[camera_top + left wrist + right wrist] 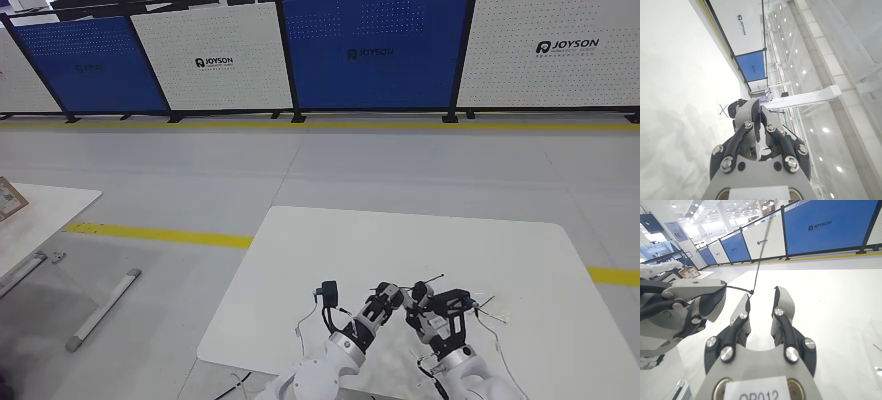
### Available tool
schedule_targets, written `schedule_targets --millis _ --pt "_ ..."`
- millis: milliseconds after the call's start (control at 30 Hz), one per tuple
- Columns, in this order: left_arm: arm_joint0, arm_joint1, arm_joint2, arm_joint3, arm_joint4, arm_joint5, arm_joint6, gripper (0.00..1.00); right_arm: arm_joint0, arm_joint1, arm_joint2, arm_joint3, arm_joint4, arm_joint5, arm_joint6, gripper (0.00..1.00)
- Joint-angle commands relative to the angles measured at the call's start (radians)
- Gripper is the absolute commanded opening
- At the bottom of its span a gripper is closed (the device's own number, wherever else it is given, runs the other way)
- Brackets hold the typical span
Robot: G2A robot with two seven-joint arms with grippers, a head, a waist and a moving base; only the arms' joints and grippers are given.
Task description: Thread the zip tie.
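A black zip tie (752, 292) is held above the white table (829, 298). My left gripper (759, 108) is shut on its thin strap (759, 116). In the right wrist view that gripper (724, 286) pinches the strap, which runs to the small head. From the head a long tail (762, 247) rises steeply. My right gripper (762, 292) is open, with one fingertip (747, 298) right beside the head and nothing between its fingers. From above, both grippers (388, 297) (425, 296) stand close together over the middle of the table, and the tail (432, 278) sticks out past the right one's fingertips.
A clear bag of spare ties (490, 308) lies just right of the grippers on the table. Two crossed ties (723, 110) lie on the tabletop beyond the left gripper. A second table (40, 215) stands at far left. Fence panels (370, 50) line the back.
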Motion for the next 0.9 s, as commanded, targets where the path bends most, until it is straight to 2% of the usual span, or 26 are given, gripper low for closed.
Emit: schedule_targets --millis 0,133,400,867 --pt "-0.001 -0.001 0.001 0.001 0.002 0.0 0.002 0.0 0.002 -0.001 -0.002 0.001 -0.002 0.001 0.004 0.29" --pt "-0.001 -0.002 0.001 0.002 0.007 -0.003 0.007 0.0 0.004 -0.001 -0.005 0.001 -0.004 0.002 0.011 0.33" --pt "-0.004 -0.005 0.002 0.008 0.01 -0.005 0.014 0.0 0.004 -0.003 -0.01 0.004 -0.01 0.002 0.016 0.29" --pt "-0.008 -0.011 0.009 0.021 0.026 -0.005 0.024 0.0 -0.002 -0.003 -0.002 0.004 -0.01 -0.004 -0.003 0.29"
